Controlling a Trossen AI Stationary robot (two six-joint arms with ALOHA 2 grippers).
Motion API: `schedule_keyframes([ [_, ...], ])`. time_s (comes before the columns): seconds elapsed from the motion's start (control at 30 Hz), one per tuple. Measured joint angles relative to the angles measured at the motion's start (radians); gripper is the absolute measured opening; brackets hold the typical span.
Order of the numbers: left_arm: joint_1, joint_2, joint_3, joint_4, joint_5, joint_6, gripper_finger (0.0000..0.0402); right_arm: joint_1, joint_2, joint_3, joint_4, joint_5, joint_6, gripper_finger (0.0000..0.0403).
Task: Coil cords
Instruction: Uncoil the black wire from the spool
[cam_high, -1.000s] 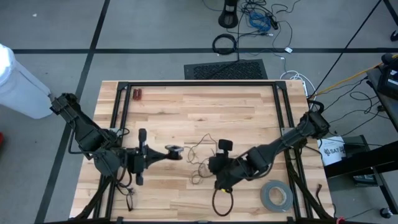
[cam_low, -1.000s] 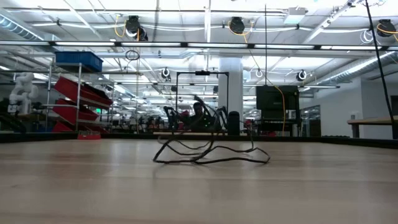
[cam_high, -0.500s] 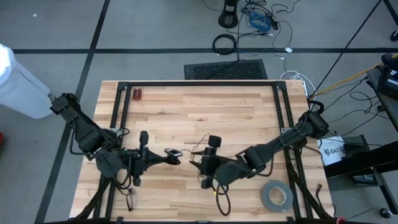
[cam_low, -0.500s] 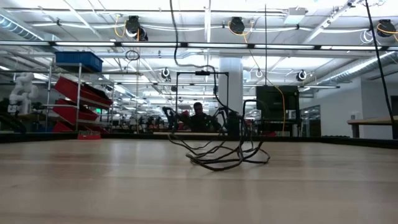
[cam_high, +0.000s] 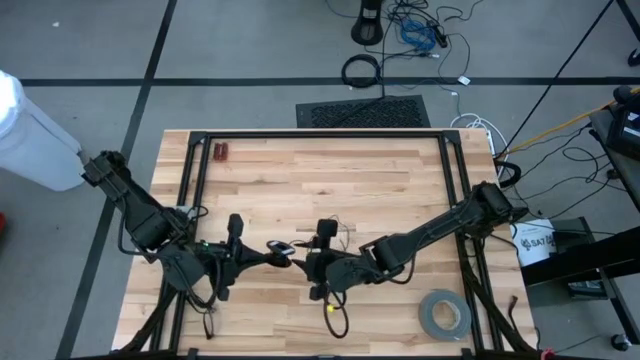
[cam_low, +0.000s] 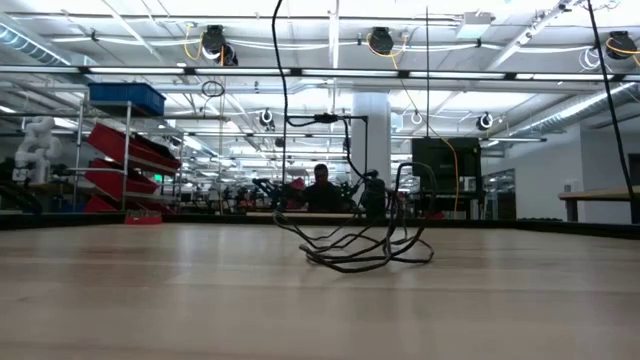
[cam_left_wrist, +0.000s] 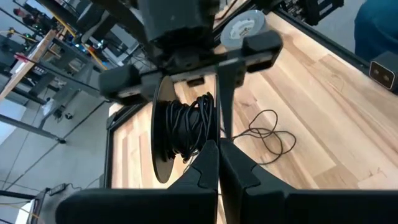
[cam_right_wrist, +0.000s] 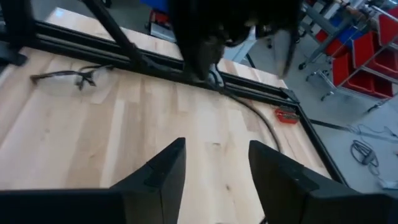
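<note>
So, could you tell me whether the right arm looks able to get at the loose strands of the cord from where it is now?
Probably yes. The right gripper stands open above the cord's loose strands on the table, with nothing between them; the left gripper, shut, sits on the other side.

Your left arm reaches in from the table's left edge, and its left gripper (cam_high: 285, 247) sits near the middle with both fingers (cam_left_wrist: 208, 163) pressed together. Your right arm stretches in high above the table from the right edge, bent at the elbow. Its right gripper (cam_high: 316, 262), just beside the left one, has its fingers (cam_right_wrist: 163, 171) spread apart, nothing between them.
</note>
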Motion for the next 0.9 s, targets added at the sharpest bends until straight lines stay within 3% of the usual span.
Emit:
schedule_keyframes([
  [0.37, -0.021, 0.001, 0.000, -0.009, 0.000, -0.025, 0.0000, 0.027, -0.036, 0.000, 0.004, 0.014, -0.054, 0.0122],
  [0.5, -0.020, 0.001, 0.000, -0.009, 0.000, -0.025, 0.0000, 0.050, -0.047, 0.000, 0.001, 0.080, -0.075, 0.0125],
  [0.9, -0.021, 0.001, 0.000, 0.014, 0.000, -0.025, 0.0000, -0.018, -0.024, 0.001, -0.011, 0.056, -0.077, 0.0148],
])
